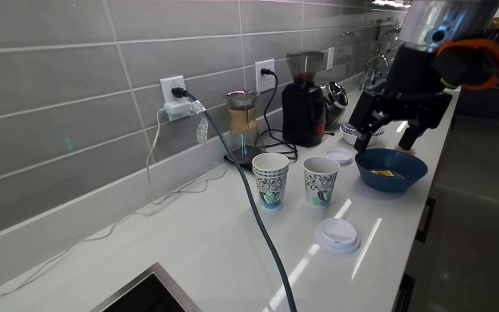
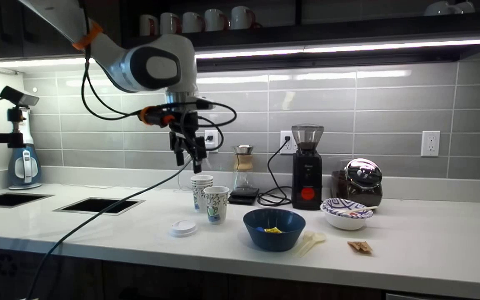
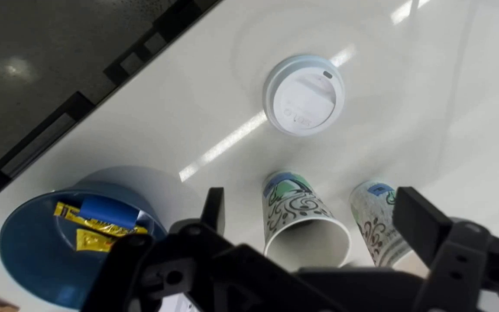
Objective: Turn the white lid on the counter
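Note:
The white lid (image 1: 338, 236) lies flat on the white counter (image 1: 232, 260), top side up with its raised dome showing. It also shows in an exterior view (image 2: 183, 228) and in the wrist view (image 3: 305, 95), where its sip hole and embossed text are visible. My gripper (image 3: 312, 210) is open and empty, its fingers wide apart. It hangs above the counter, higher than the paper cups, and the lid lies apart from it. In both exterior views the gripper (image 1: 383, 146) (image 2: 188, 165) touches nothing.
A single paper cup (image 3: 306, 221) and a cup stack (image 1: 271, 180) stand beside the lid. A blue bowl (image 1: 390, 171) holds yellow packets. A second white disc (image 1: 339, 155) lies behind. A cable (image 1: 254, 203) crosses the foreground; a grinder (image 2: 306, 175) stands by the wall.

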Available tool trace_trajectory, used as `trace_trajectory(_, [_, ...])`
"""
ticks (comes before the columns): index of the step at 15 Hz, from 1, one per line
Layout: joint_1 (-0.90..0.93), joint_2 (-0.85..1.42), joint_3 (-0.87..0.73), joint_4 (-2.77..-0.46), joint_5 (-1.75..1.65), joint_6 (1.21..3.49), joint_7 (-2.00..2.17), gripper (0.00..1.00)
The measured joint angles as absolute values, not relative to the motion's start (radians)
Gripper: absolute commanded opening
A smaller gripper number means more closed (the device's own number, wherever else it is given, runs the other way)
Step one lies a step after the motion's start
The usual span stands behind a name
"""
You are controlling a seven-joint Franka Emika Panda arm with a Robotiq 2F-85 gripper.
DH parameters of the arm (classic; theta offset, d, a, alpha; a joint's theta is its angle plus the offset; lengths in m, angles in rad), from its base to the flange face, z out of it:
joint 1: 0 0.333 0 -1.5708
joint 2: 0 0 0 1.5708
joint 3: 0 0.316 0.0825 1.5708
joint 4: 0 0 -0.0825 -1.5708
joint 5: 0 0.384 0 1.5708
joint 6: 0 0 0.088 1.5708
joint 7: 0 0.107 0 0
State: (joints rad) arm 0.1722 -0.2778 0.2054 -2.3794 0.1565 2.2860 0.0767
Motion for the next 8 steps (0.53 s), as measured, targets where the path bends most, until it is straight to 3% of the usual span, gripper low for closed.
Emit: trace_trajectory(8, [0.180, -0.349, 0.209, -2.373, 0.151, 2.213, 0.090, 1.00])
